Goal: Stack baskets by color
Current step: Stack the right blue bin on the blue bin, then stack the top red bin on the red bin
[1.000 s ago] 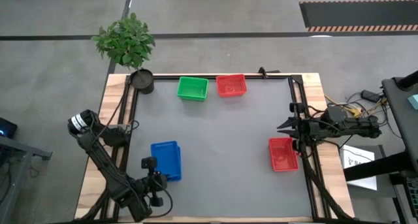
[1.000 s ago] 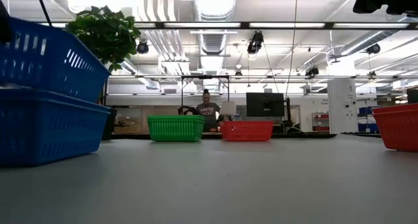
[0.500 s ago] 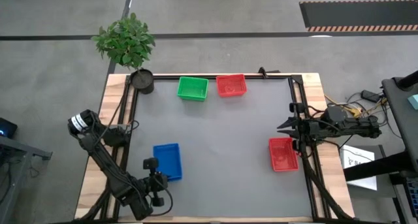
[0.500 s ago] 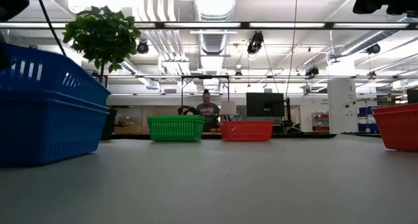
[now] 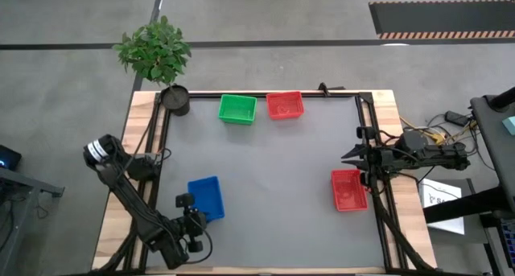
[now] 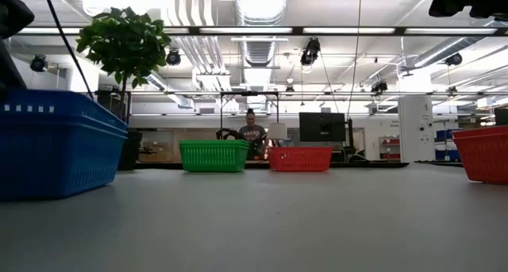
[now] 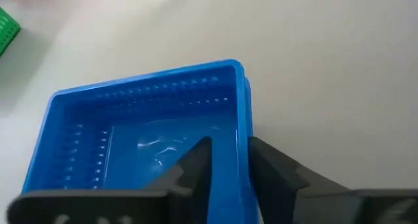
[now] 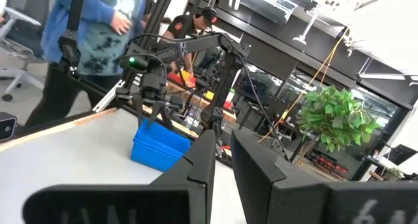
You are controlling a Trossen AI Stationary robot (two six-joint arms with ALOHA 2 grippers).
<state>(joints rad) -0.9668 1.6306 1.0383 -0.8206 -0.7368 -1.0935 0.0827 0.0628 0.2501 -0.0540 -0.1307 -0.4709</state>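
Note:
Nested blue baskets [image 5: 206, 195] rest level on the mat near the left front; their doubled rim [image 7: 244, 87] shows in the left wrist view. My left gripper [image 5: 195, 216] is at their near end, open a little, with one finger inside the wall and one outside. A green basket [image 5: 237, 109] and a red basket [image 5: 284, 105] stand at the far edge. Another red basket [image 5: 348, 189] stands by the right edge. My right gripper [image 5: 346, 157] hovers above the right edge, fingers nearly together and holding nothing. My left gripper [image 7: 228, 149] straddles the blue basket's side wall near a corner [image 7: 239, 160], one finger [image 7: 196, 162] inside and one [image 7: 274, 168] outside, slanting down from the near side. Whether the fingers still touch the wall I cannot tell. The basket sits level in the one beneath.
A black pot with a green plant [image 5: 175, 99] stands at the far left corner. The black frame rails [image 5: 378, 220] run along the table's sides. The mat's middle [image 5: 273, 187] is bare. People [image 8: 91, 41] stand in the room beyond the table.
My left gripper has sunk a little over the blue baskets. The upper blue basket, tilted with one end raised a second ago, has come down and now lies level, nested in the lower one. The lower basket has shifted a little.

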